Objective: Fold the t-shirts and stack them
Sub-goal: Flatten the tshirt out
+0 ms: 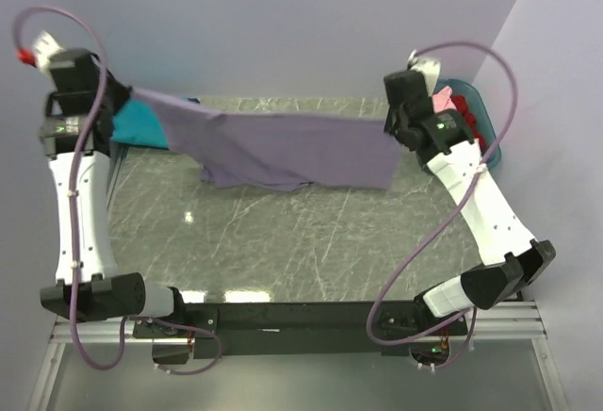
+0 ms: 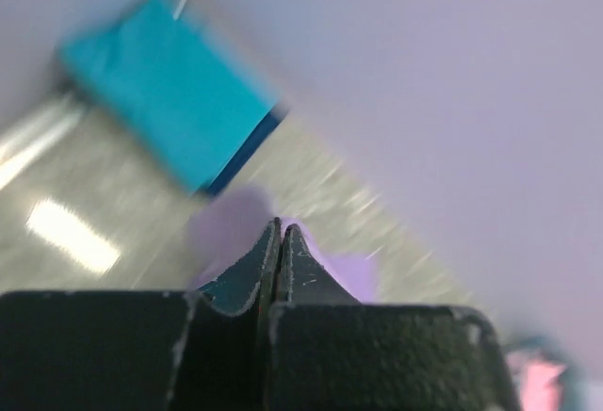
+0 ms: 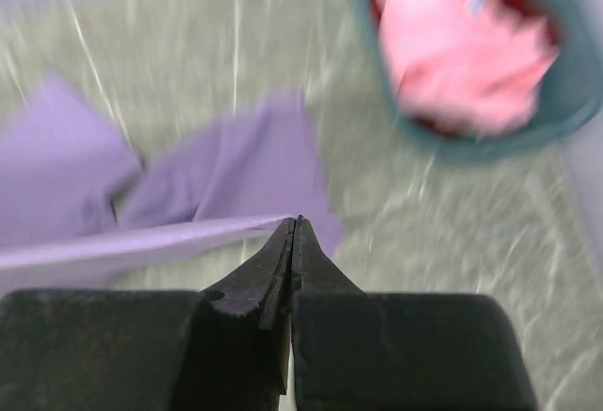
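A large lavender t-shirt [image 1: 283, 147] hangs stretched in the air between my two grippers, its lower part touching the table. My left gripper [image 1: 124, 90] is shut on its left corner; in the left wrist view the gripper [image 2: 280, 227] pinches lavender cloth [image 2: 231, 227]. My right gripper [image 1: 391, 126] is shut on the right corner; the right wrist view shows the gripper [image 3: 296, 222] clamped on the shirt's edge [image 3: 141, 241]. A folded teal t-shirt [image 1: 141, 123] lies on a dark blue one [image 2: 247, 152] at the back left. Pink [image 1: 441, 100] and red [image 1: 466, 114] shirts sit in the basket.
The teal-blue plastic basket [image 1: 490, 152] stands at the back right, seen also in the right wrist view [image 3: 490, 142]. The grey marbled table [image 1: 283, 241] spreads below the shirt. Lavender walls close in at the back and both sides.
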Action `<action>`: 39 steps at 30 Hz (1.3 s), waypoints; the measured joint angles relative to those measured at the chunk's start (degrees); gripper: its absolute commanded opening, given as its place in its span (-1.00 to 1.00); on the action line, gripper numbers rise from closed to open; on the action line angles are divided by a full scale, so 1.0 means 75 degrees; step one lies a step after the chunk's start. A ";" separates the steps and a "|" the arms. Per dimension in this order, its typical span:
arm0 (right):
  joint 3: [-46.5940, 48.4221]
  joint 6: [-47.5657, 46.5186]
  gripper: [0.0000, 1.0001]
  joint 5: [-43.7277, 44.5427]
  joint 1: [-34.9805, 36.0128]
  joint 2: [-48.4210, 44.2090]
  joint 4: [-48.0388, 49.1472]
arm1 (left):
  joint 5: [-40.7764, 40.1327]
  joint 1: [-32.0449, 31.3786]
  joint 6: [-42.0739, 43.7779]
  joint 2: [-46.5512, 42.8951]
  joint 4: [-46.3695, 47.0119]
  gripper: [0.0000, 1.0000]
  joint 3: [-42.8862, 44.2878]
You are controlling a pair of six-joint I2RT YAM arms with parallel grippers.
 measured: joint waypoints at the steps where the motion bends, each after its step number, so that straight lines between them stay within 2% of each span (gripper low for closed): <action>1: 0.0405 -0.0102 -1.00 0.0262 0.0000 0.0052 0.0047 | -0.0017 0.0058 -0.0026 0.0000 -0.0029 -0.99 0.0408; 4: 0.1099 -0.0501 -1.00 0.0941 0.0003 -0.0017 0.0437 | -0.0085 0.0114 -0.0122 -0.0178 0.0082 -0.99 0.1498; 9: 0.0682 -0.1614 -1.00 0.1279 0.0003 -0.1131 0.1431 | -0.0213 0.0114 -0.0160 -0.1192 0.0195 -0.99 0.1667; 15: -0.0111 -0.2806 -1.00 0.0291 0.0015 -0.3465 0.2127 | -0.0664 0.0111 0.0160 -0.2573 0.0172 -0.99 0.2057; 19: -0.0085 -0.3328 -1.00 -0.0629 0.0017 -0.4782 0.2317 | -0.1078 0.0003 0.0592 -0.3104 0.0146 -0.99 0.3118; 23: 0.0108 -0.3640 -1.00 -0.1358 0.0017 -0.5595 0.2442 | -0.1215 -0.0201 0.1040 -0.3325 0.0428 -0.99 0.4010; 26: 0.0105 -0.3777 -1.00 -0.1682 0.0015 -0.5706 0.2463 | -0.1209 -0.0335 0.1378 -0.3360 0.0775 -0.99 0.4237; 29: -0.0093 -0.3829 -1.00 -0.1760 0.0017 -0.5488 0.2396 | -0.1035 -0.0414 0.1609 -0.3351 0.1172 -0.99 0.3844; 32: -0.0603 -0.3821 -1.00 -0.1623 0.0015 -0.5123 0.2454 | -0.0691 -0.0478 0.1737 -0.3203 0.1708 -0.99 0.2833; 36: -0.2078 -0.3815 -1.00 -0.1110 0.0000 -0.4508 0.3080 | -0.0111 -0.0501 0.1754 -0.2541 0.2637 -0.99 0.0982; 39: -0.3299 -0.3946 -1.00 -0.0621 -0.0020 -0.3754 0.3789 | 0.0361 -0.0510 0.1751 -0.1399 0.3209 -0.99 -0.0312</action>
